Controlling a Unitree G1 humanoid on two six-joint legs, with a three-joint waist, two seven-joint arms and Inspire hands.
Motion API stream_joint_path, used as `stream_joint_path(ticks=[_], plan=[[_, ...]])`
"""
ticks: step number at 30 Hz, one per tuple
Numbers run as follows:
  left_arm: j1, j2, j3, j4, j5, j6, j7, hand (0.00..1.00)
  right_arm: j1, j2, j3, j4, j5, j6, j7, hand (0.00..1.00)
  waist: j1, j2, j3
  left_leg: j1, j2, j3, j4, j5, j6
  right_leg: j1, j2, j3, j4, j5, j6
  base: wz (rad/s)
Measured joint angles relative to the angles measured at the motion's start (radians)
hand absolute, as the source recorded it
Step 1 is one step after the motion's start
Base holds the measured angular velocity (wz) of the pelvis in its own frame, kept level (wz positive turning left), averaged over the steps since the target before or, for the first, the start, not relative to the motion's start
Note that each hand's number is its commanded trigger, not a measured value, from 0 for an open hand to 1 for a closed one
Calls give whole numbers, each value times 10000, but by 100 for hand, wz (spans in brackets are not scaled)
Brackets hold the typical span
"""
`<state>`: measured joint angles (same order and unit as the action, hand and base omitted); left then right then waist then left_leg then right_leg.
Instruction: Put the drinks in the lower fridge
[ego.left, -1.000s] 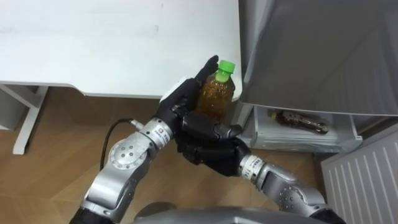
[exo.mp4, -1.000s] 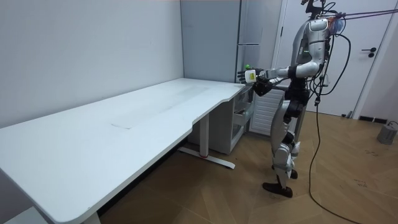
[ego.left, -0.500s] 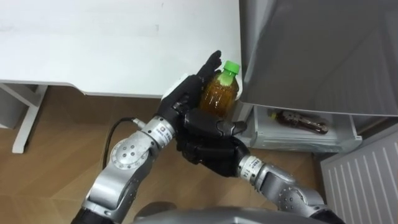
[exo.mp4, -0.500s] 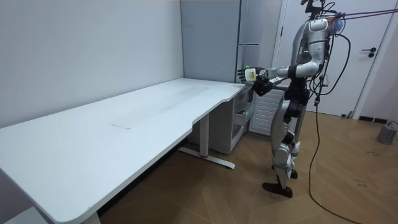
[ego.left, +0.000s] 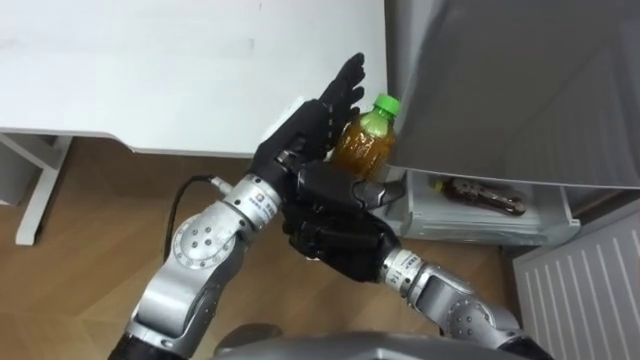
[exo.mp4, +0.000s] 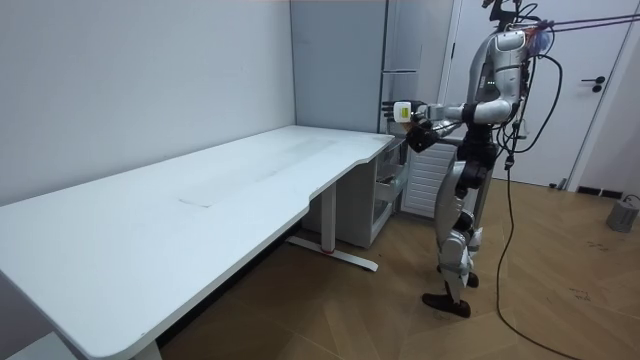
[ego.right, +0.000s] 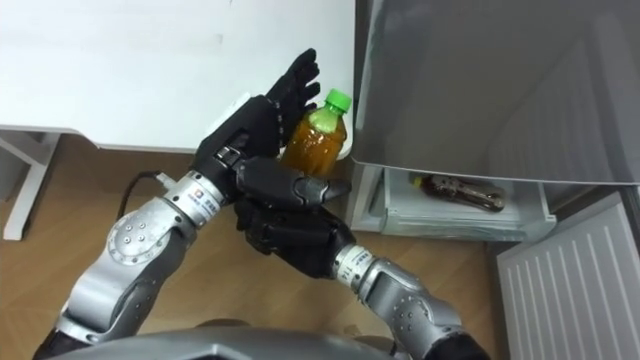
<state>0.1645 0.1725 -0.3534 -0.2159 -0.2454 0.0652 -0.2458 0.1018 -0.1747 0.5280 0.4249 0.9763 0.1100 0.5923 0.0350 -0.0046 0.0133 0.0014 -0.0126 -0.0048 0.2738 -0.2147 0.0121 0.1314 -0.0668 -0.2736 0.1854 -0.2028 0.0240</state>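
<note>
Status: one bottle (ego.left: 362, 140) in hand, not yet in the fridge (ego.left: 500, 80). We hold it in the air just off the table's (ego.left: 150, 70) right corner, tilted, with the green cap leaning toward the fridge's left edge. Right hand (ego.left: 335, 215) is wrapped round the bottle's lower half, the left thumb across the front. Left hand (ego.left: 318, 118) is flat, fingers straight, laid along the bottle's left side. That's support, not a grip.

Progress, as we judge it: the lower drawer (ego.left: 480, 230) is pulled out under the grey fridge body. A second bottle (ego.left: 482, 195) lies on its side in it, close to the drawer's back edge. So we count one drink stowed and one in transit. What's left is to bring the bottle down and right, over the drawer's front edge, lay it beside the second bottle and let go.

In the room view we stand at the table's far end, facing the fridge, both arms out front.

Hidden or unclear:
- The bottle's base sits inside the right hand.
- Left palm contact is behind the bottle, so we can't tell how hard it presses.
- The drawer's back is covered by the fridge body, so free room there is unknown.
- The ribbed white panel (ego.left: 580, 290) at lower right may be the lower door; we can't tell.
- The table's left part is cut off, so the count of remaining drinks is unknown.
</note>
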Motion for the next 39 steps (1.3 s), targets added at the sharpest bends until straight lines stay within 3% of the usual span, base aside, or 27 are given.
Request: stream_joint_path(ticks=[6, 15, 20, 24, 29, 32, 39], plan=[[0, -9, 129, -614, 21, -115, 207, 0, 11, -57, -7, -1, 2, -3, 12, 100, 101, 175, 13, 243, 5, 13, -212, 21, -19, 157, 17, 81, 7, -1, 1, -3], [-12, -29, 763, -923, 130, -151, 423, 0, 390, -214, -58, 6, -88, -3, 25, 100, 288, 159, 27, 288, 1, 26, -172, 36, -15, 164, 3, 40, -1, 0, 0, 0], [-11, 45, 1625, -1330, 28, -292, 1160, 0, 431, -234, -371, 6, -116, -2, 25, 100, 335, 125, 48, 299, 2, -3, -189, 34, -16, 253, 8, -25, -19, 0, 1, 2], [-11, 55, 2369, -1657, 1, -868, 1635, 0, 686, -243, -880, -2, -134, -2, 35, 100, 555, 141, 40, 418, -3, -11, -168, 34, -16, 334, 7, -28, -17, 0, 1, 0], [-7, 59, 2758, -1655, 9, -967, 2743, 0, 846, -334, -1185, -1, -202, -3, 35, 100, 739, 168, 44, 444, -3, -8, -201, 34, -16, 376, 8, -17, -16, 0, 1, 0], [10, 58, 2900, -1656, 41, -998, 3194, 0, 1027, -372, -1293, -17, -401, -4, 35, 100, 919, 219, 12, 514, -1, -14, -229, 34, -16, 433, 7, -22, -21, 0, 1, 0], [105, 21, 4333, -1645, 232, -1436, 4334, 0, 1402, -440, -1813, -22, -1642, -29, 48, 100, 1193, 447, -23, 733, -5, 5, -313, 43, -25, 617, 10, -2, -48, 0, 1, -1]])
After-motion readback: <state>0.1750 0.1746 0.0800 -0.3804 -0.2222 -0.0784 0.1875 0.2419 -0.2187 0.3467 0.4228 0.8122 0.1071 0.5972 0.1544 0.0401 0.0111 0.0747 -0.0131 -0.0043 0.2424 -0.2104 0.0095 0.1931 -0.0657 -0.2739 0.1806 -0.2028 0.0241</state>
